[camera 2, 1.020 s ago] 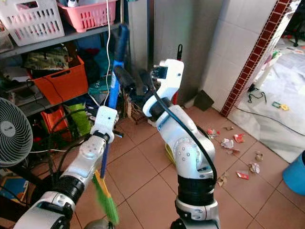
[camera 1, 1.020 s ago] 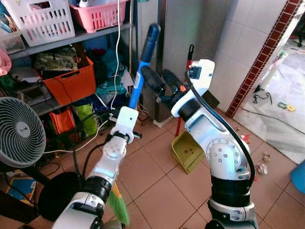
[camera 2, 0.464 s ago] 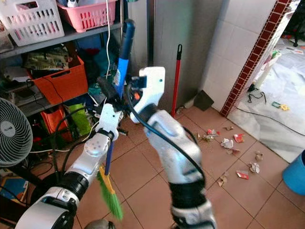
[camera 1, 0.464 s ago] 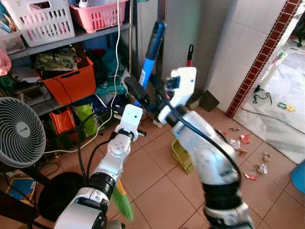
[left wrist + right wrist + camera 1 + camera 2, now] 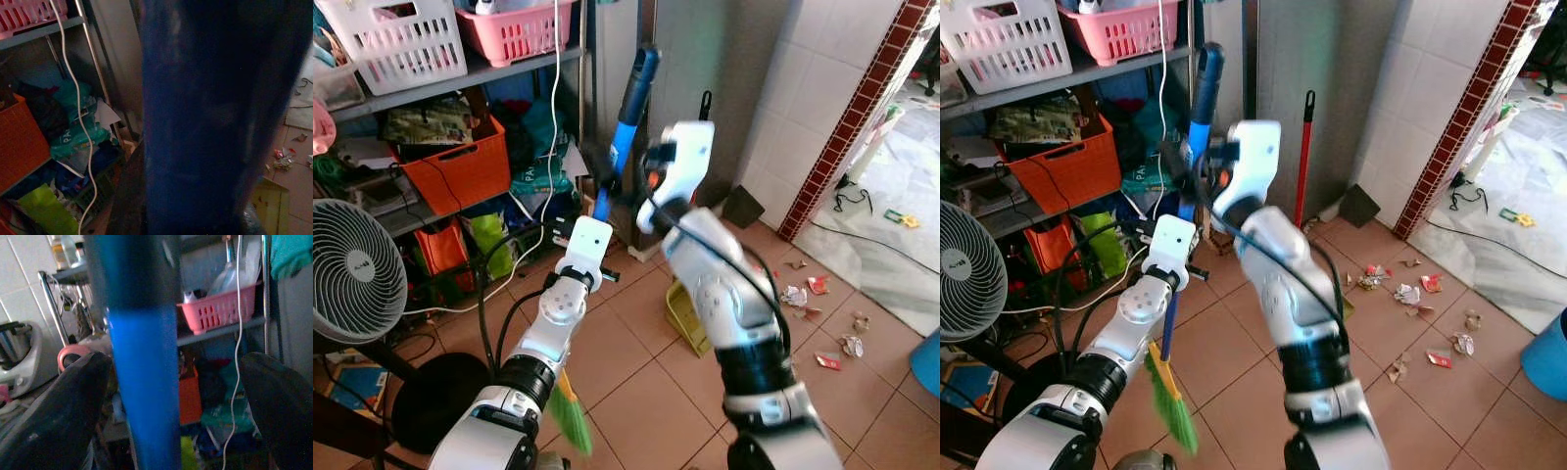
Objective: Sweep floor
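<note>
A broom with a blue handle [image 5: 625, 117], a black top grip and green bristles [image 5: 1173, 411] stands nearly upright in front of the shelf. My left gripper [image 5: 597, 208] is shut on the handle low down, and the handle looms dark blue [image 5: 205, 122] in the left wrist view. My right gripper [image 5: 619, 168] is higher up and open. One of its fingers [image 5: 63, 416] lies on each side of the handle [image 5: 144, 396]. Paper litter [image 5: 1410, 294] lies on the brown tiles to the right. A yellow dustpan [image 5: 680, 313] with a red stick [image 5: 1304, 147] stands partly behind my right arm.
A metal shelf holds baskets and an orange crate [image 5: 460, 166], with a white cable [image 5: 555, 98] hanging in front. A round fan [image 5: 352, 269] stands at the left. A tiled pillar [image 5: 803, 98] rises at the right, and a blue bin [image 5: 1547, 357] sits at the right edge.
My right arm has swung left until its open fingers stand on either side of the broom handle. The left arm has shifted the broom slightly right.
</note>
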Controlling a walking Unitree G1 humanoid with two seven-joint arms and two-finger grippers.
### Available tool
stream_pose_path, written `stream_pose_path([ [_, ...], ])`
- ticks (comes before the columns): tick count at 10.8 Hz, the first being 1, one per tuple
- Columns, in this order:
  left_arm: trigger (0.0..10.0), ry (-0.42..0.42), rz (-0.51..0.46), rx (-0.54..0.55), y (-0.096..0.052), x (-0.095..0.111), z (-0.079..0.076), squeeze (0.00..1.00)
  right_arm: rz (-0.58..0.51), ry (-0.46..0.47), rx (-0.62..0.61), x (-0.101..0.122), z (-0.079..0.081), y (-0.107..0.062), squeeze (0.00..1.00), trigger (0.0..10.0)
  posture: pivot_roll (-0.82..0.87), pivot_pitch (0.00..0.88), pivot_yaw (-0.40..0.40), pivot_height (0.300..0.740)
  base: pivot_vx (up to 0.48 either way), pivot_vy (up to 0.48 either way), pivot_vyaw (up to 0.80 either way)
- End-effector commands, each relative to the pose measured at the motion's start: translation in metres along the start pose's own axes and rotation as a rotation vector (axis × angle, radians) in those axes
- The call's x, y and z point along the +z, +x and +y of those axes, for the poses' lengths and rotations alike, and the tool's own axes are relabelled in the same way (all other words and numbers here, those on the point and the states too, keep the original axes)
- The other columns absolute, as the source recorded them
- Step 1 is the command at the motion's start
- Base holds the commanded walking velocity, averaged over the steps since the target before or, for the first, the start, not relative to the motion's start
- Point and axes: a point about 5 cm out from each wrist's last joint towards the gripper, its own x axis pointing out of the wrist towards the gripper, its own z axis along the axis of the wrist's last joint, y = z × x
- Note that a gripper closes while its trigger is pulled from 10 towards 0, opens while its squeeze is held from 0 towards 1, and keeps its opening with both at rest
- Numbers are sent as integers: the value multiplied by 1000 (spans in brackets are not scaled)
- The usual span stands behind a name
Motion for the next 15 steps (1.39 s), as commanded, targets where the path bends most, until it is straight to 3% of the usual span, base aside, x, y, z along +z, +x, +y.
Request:
stream_pose_path([
  [1, 0, 21, -48, -12, 5, 11, 0, 0, -58, 12, 21, 12, 11, 13, 0, 10000, -58, 0, -4, 740, 0, 0, 0],
  [3, 0, 21, -48, -17, 4, 10, -2, 0, -104, 14, 0, 24, 5, 20, 0, 4706, -59, 0, -2, 740, 0, 0, 0],
  [4, 0, 22, -46, -18, 4, 9, -2, 0, -117, 18, -4, 27, 4, 21, 0, 0, -59, 0, -2, 740, 0, 0, 0],
  [15, 0, 51, -41, -22, 4, 7, -2, 0, -85, 21, 18, 29, -5, 9, 0, 0, -65, 0, 4, 740, 0, 0, 0],
])
